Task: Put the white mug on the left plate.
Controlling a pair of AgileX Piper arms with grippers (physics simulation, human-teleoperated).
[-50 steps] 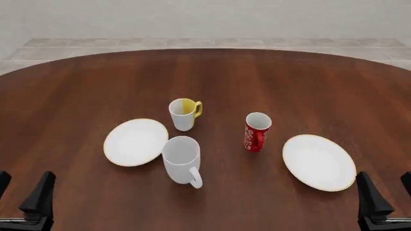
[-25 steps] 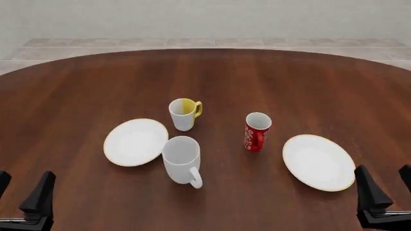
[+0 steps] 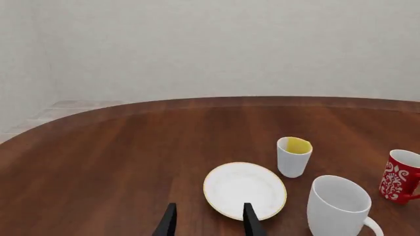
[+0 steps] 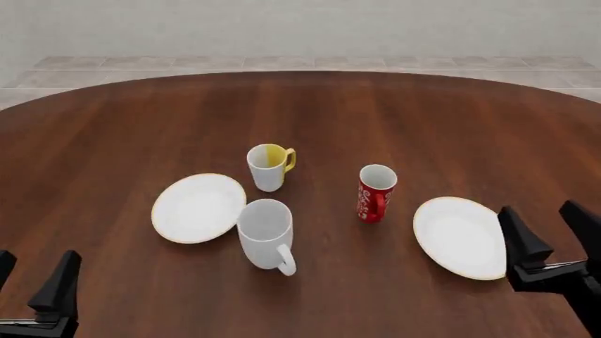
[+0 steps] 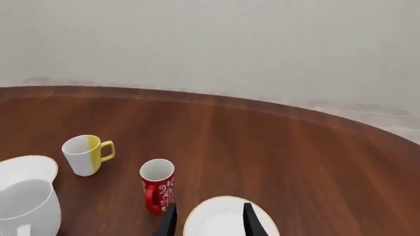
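Right arm's on the move: its jaws [image 4: 549,229] have pushed forward and inward since a moment ago, and now they sit over the near-right edge of the right-hand round white plate with the gold rim [image 4: 462,236], spread apart with nothing between them. Left jaws [image 4: 33,278] haven't budged, parked low at the near-left corner of the dark brown wooden bench [image 4: 300,113], also spread and empty.

And the prize: the tall all-white ceramic mug [image 4: 266,233] stands upright on the bench, handle turned toward the arms' side, well ahead of the left jaws and off to their right, a long way left of the right jaws. It's just beside the left round white plate with the thin gold rim [image 4: 198,207], at that plate's right edge; whether they touch I can't tell. Not on the plate yet!

From the left wrist view, the left plate [image 3: 244,190] lies right ahead of those jaws [image 3: 208,221], the white mug [image 3: 339,206] next to it. Beyond, the small white mug with yellow inside and handle [image 4: 269,166] stands upright, and the red mug with a white floral pattern stands between the white mug and the right jaws, just left of the right plate.
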